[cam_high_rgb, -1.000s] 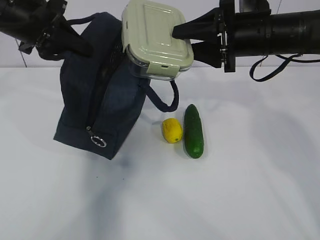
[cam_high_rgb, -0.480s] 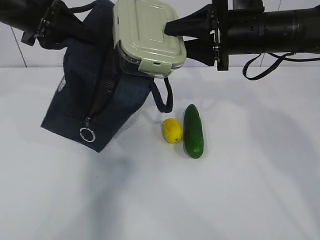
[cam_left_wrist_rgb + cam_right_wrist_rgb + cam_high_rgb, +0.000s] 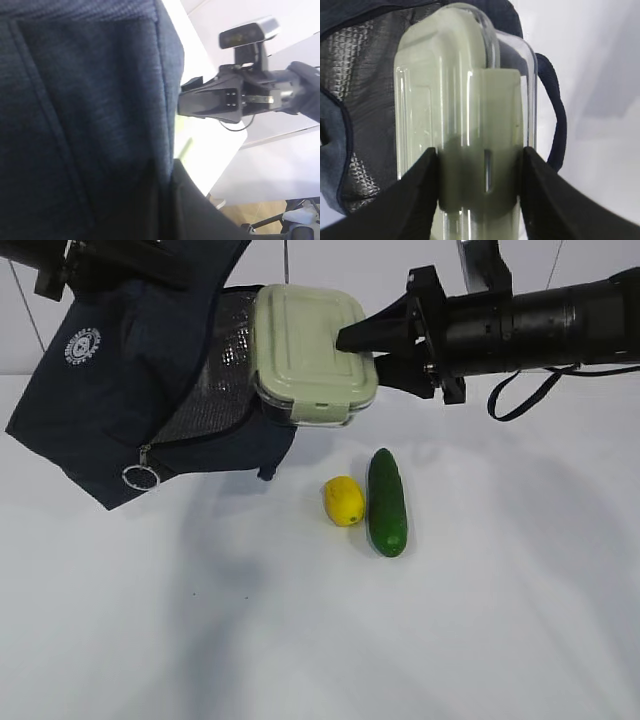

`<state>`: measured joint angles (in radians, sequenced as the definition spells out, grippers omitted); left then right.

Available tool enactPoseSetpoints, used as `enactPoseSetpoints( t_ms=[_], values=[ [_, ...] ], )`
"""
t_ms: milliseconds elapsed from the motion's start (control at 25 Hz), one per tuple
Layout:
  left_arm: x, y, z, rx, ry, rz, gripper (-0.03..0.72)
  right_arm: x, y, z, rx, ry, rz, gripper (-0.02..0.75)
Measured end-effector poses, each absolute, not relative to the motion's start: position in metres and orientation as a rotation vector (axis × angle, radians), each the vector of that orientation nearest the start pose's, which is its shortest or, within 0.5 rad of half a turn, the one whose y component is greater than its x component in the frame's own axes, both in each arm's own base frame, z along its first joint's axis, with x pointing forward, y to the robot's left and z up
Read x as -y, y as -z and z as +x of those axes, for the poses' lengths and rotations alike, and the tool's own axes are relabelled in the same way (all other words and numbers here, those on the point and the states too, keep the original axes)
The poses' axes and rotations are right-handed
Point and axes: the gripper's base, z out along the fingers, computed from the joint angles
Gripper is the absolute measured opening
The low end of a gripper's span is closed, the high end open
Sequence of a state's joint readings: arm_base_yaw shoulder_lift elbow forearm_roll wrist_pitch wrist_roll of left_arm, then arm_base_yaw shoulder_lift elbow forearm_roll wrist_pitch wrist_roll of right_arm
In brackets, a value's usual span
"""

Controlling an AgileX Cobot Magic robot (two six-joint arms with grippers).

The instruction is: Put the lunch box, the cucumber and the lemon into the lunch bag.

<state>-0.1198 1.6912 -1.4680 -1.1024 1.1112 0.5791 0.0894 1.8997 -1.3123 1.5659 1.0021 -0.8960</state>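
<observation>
The navy lunch bag (image 3: 100,410) hangs tilted at the upper left with its mouth unzipped, and the silver lining (image 3: 215,370) faces right. My left gripper (image 3: 150,265) is shut on its top fabric, which fills the left wrist view (image 3: 85,125). My right gripper (image 3: 350,340) is shut on the short end of the lunch box (image 3: 305,340) and holds it level in the air at the bag's mouth. The right wrist view shows the box (image 3: 455,100) between the jaws, with the lining (image 3: 365,100) behind it. The lemon (image 3: 343,501) and the cucumber (image 3: 386,502) lie side by side on the table.
The zipper's ring pull (image 3: 137,478) dangles at the bag's lower left corner, and a handle loop (image 3: 557,120) hangs beside the box. The right arm (image 3: 220,100) shows in the left wrist view. The white table (image 3: 320,640) extends in front.
The left arm has swung the bag up and to the left, so its open mouth has turned toward the box. The right gripper has brought the lunch box slightly lower, to the mouth.
</observation>
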Motion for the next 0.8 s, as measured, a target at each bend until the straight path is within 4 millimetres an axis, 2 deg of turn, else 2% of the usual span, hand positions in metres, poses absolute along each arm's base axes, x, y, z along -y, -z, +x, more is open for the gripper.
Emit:
enactPoseSetpoints(
  t_ms=[160,440,600,800],
  values=[
    [0.115,-0.345,0.347,-2.297,1.244,0.391,-0.008,-0.124,-0.247,0.393,-2.147,-1.537,-0.027,0.374],
    [0.115,-0.343,0.348,-2.301,1.246,0.392,-0.008,-0.151,-0.249,0.386,-2.147,-1.585,-0.067,0.374],
    [0.116,-0.337,0.352,-2.319,1.248,0.386,-0.008,-0.156,-0.252,0.386,-2.126,-1.613,-0.056,0.374],
    [0.116,-0.331,0.357,-2.325,1.242,0.365,-0.008,-0.158,-0.26,0.395,-2.092,-1.596,-0.08,0.374]
  ],
)
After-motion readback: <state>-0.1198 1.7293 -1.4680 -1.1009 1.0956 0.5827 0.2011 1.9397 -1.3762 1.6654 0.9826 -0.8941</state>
